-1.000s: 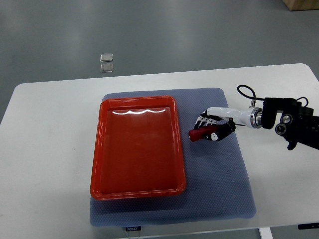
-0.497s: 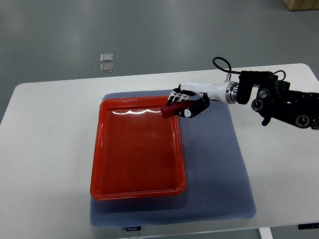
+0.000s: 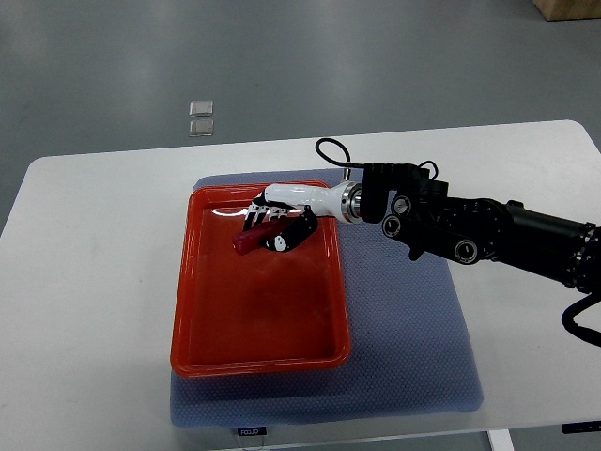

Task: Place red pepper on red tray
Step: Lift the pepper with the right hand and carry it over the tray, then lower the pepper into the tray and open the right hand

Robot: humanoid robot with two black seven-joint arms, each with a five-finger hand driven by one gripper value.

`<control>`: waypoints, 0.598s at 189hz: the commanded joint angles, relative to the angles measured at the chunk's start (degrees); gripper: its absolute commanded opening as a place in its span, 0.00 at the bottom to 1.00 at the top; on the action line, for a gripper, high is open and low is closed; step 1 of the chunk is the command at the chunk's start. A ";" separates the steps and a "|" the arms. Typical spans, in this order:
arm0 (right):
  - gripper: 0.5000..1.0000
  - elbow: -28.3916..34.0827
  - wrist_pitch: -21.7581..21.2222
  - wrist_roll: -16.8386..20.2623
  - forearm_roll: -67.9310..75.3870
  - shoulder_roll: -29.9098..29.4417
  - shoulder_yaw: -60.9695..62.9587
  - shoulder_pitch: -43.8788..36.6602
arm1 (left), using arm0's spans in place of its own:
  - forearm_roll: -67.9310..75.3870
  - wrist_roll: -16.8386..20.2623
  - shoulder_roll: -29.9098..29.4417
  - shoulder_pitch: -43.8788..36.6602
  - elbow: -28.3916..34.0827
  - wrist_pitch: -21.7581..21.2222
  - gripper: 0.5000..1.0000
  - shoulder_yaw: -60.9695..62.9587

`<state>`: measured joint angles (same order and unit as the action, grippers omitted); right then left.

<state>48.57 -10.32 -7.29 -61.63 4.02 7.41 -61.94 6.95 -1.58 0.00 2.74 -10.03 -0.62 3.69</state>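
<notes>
1 blue-grey mat (image 3: pixel 413 357) lies on the white tabletop (image 3: pixel 94 282), its near edge close to the tabletop's front edge. On the mat rests 1 red tray (image 3: pixel 258 319), a shallow rectangle with its long side running away from the camera.

Over the far part of the tray hangs the right hand (image 3: pixel 277 224), its black arm (image 3: pixel 470 230) coming in from the picture's right edge and crossing above the mat. The fingers (image 3: pixel 258 218) are curled tight around 1 red pepper (image 3: pixel 252 241), whose free end sticks out to the left past the fingers. The pepper is above the tray's inner floor, near its far rim; whether it touches the floor or hangs just above it is hard to tell from this angle. A black cable (image 3: pixel 333 155) loops up beside the wrist.

Beyond the tabletop's far edge, 2 small pale square objects (image 3: pixel 200 117) lie one behind the other on the grey floor (image 3: pixel 376 56). At the top right corner shows part of a brown box (image 3: pixel 568 8).
</notes>
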 commanded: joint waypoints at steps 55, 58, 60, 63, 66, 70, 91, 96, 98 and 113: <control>0.00 -1.82 3.02 -1.77 -3.50 -3.76 -0.56 2.26 | 0.00 0.00 0.00 -0.10 0.18 0.00 1.00 0.00; 0.00 -1.99 3.02 -1.77 -3.50 -3.85 -0.47 2.52 | 0.00 0.00 0.00 -0.10 0.18 -0.09 1.00 0.00; 0.00 -2.08 3.02 -1.77 -3.50 -3.85 -0.47 2.70 | 0.00 0.00 0.00 -0.10 0.27 -0.09 1.00 0.00; 0.00 -2.17 3.11 -1.85 -3.50 -3.94 -0.47 2.88 | 0.00 0.00 0.00 -0.10 0.27 -0.09 1.00 0.00; 0.00 -2.25 3.20 -1.85 -3.50 -3.94 -0.47 3.05 | 0.00 0.00 0.00 -0.10 0.27 -0.09 1.00 0.00; 0.00 -2.34 3.64 -1.94 -3.59 -3.94 -0.47 3.23 | 0.00 0.00 0.00 -0.10 0.36 -0.09 1.00 0.00; 0.00 -2.52 5.48 -2.64 -4.11 -3.94 -0.38 4.02 | 0.00 0.00 0.00 -0.10 0.36 -0.09 1.00 0.00; 0.00 -2.52 5.48 -2.64 -4.29 -3.94 -0.38 4.11 | 0.00 0.00 0.00 -0.10 0.36 -0.09 1.00 0.00; 0.00 -2.52 5.48 -2.64 -4.29 -3.94 -0.38 4.11 | 0.00 0.00 0.00 -0.10 0.36 -0.09 1.00 0.00; 0.07 -2.52 5.48 -2.73 -4.29 -3.94 -0.38 4.20 | 0.00 0.00 0.00 -0.10 0.45 -0.09 1.00 0.00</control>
<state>46.08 -5.03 -9.86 -65.79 0.09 6.98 -57.90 6.95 -1.58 0.00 2.64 -9.67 -0.70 3.69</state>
